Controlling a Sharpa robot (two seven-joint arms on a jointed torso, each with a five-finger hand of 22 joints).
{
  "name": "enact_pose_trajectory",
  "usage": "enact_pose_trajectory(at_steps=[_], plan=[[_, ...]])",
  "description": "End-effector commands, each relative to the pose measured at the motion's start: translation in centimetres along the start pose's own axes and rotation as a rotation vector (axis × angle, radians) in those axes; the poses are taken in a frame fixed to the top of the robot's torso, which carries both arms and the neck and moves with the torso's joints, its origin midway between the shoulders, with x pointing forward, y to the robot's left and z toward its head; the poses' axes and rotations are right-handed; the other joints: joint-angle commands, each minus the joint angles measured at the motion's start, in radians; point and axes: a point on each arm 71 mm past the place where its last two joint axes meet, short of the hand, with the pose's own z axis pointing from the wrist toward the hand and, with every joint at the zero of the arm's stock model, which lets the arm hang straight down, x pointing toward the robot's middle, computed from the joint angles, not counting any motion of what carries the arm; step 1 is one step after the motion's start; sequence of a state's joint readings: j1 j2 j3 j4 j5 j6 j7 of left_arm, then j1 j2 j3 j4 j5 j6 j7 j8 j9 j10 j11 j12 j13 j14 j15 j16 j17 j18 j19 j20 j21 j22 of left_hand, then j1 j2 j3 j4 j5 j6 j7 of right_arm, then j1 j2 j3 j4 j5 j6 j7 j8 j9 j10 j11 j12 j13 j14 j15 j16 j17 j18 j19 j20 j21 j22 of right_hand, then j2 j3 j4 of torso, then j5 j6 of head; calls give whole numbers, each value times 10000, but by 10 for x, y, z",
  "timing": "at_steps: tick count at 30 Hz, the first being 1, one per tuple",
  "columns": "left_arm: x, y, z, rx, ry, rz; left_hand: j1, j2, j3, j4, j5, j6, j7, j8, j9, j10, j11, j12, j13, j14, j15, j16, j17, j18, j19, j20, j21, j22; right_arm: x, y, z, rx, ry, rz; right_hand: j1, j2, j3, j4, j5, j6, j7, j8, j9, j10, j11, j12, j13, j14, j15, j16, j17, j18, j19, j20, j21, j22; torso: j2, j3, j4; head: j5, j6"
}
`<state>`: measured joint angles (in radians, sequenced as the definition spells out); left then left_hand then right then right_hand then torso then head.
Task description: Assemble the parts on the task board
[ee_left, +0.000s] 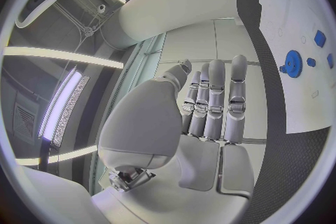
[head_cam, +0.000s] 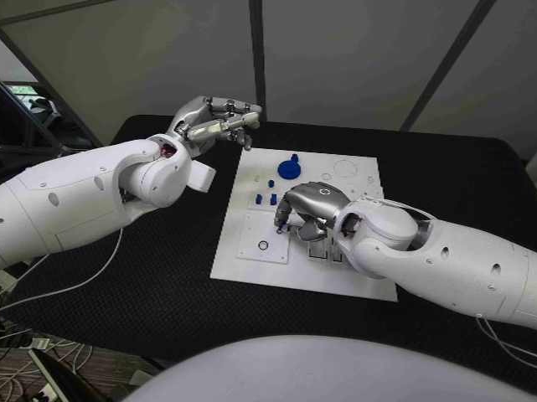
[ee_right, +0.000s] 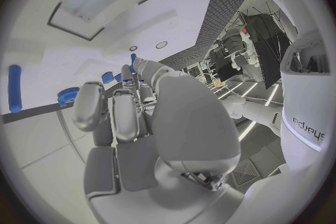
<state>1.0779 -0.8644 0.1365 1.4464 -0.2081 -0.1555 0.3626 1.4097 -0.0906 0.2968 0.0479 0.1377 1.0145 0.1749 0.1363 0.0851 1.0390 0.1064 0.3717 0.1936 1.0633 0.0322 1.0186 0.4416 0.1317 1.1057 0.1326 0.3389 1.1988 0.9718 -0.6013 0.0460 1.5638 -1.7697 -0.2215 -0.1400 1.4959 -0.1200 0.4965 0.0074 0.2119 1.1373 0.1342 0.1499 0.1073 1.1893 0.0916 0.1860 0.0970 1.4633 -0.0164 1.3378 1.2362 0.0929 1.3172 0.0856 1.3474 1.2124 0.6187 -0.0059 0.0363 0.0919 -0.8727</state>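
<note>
The white task board (head_cam: 250,243) lies mid-table, a blue gear (head_cam: 290,168) on its far end. The right hand (head_cam: 311,209) reaches down onto it, apparently pinching a small blue peg (ee_right: 133,58); seating it comes next. The left hand (head_cam: 214,121) hovers beside the board, fingers apart, empty.

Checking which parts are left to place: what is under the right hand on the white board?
The right hand hangs over the board's middle. Small blue pieces and a blue gear lie beside it; whatever sits beneath its palm is covered.

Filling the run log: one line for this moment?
left robot hand: raised beside task board | right robot hand: over board, hold unclear | blue gear: on board
</note>
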Motion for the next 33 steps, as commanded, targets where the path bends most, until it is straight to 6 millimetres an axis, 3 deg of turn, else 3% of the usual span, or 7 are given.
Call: enact_pose_trajectory(at_steps=[1,30,33], plan=[[1,-1,1,41,92,-104,83,-7,14,-47,-1,-92,-10,-59,-13,-94,-9,34,10,-23,23,-68,17,494,82,15,-70,-13,1,1,0,-70,144,-10,-24,29,-24,-58,27,-55,44,-51,15,337,-263,67,8,540,6,35,-9,-78,-17,45,33,-5,14,1,3,25,1],[1,0,2,-28,150,-130,87,-5,13,-50,-1,-97,-8,-58,-13,-102,-7,36,10,-26,25,-70,18,494,82,17,-73,-16,10,3,5,37,696,-274,-72,50,-30,-66,6,-47,49,-57,24,340,-257,44,18,531,14,14,-48,-65,-65,56,3,-55,11,-8,2,85,1],[1,0,2,-39,160,-133,87,-5,13,-50,-1,-97,-8,-58,-13,-102,-7,36,10,-26,25,-70,18,494,82,17,-73,-16,12,3,5,13,733,-308,-211,6,-86,-71,-36,-211,104,-166,-2,179,-210,-89,0,512,58,-14,-102,-41,-168,85,-67,-160,7,-5,0,98,1]])
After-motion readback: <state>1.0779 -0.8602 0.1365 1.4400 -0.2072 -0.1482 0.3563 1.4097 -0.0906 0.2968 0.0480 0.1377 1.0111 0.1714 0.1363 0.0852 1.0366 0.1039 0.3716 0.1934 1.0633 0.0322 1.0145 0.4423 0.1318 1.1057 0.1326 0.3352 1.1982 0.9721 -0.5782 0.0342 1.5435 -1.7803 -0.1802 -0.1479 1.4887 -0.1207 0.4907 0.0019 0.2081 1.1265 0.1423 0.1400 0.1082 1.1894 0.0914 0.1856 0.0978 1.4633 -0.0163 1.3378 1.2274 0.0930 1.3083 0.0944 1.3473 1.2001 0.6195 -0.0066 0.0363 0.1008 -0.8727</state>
